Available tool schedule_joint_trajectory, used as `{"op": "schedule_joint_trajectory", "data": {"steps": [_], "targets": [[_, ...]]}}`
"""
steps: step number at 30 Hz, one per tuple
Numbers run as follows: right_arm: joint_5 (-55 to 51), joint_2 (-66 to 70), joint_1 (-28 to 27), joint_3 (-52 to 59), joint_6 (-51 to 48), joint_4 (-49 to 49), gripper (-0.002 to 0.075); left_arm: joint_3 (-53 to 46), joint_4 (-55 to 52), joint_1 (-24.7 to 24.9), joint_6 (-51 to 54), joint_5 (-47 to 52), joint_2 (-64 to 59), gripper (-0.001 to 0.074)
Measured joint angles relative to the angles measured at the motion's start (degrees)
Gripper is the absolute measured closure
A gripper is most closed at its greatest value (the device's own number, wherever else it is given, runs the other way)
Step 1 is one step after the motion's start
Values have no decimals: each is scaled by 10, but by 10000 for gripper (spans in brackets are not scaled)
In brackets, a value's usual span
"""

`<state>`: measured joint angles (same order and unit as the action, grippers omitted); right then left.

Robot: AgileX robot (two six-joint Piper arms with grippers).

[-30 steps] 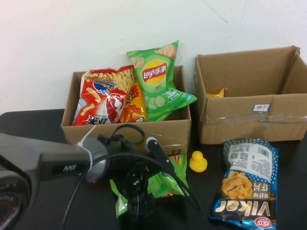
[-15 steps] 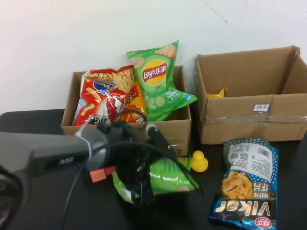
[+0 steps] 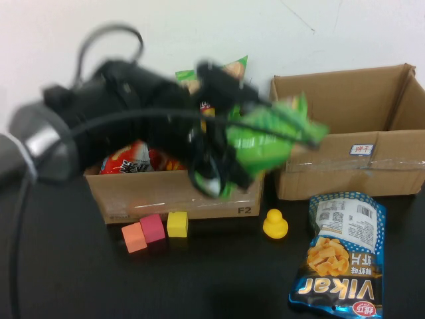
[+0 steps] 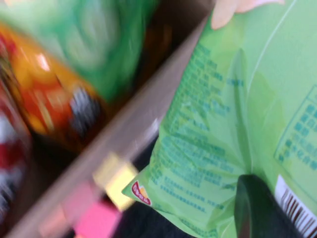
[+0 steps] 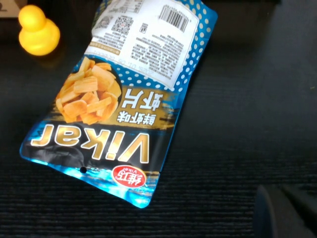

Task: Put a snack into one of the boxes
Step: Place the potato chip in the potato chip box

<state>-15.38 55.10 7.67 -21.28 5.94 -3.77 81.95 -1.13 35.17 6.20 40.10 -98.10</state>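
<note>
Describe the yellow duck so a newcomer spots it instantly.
Find the left box, full of snack bags. On the black table just past its front right corner, left of the blue Vikar bag, sits the duck: small, rounded, unlike the square blocks.

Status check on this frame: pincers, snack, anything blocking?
Left pincer shut on green chip bag, airborne above left box. Right pincer shut, parked by Vikar bag. Left box already crowded.

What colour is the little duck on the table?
Yellow: the duck shows best in the right wrist view.
</note>
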Motion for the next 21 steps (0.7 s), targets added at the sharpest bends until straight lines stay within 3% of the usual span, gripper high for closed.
{"op": "schedule_joint_trajectory", "data": {"steps": [6,12,17,21], "targets": [[1,0,0,0,0,0,726,111,-70,0,5,-11,9,640],[3,0,0,0,0,0,726,128,-242,-5,5,-64,2,641],[4,0,0,0,0,0,726,129,-370,-45,-44,-113,-35,641],[4,0,0,0,0,0,726,129,-395,-82,-113,-137,-74,641]]}}
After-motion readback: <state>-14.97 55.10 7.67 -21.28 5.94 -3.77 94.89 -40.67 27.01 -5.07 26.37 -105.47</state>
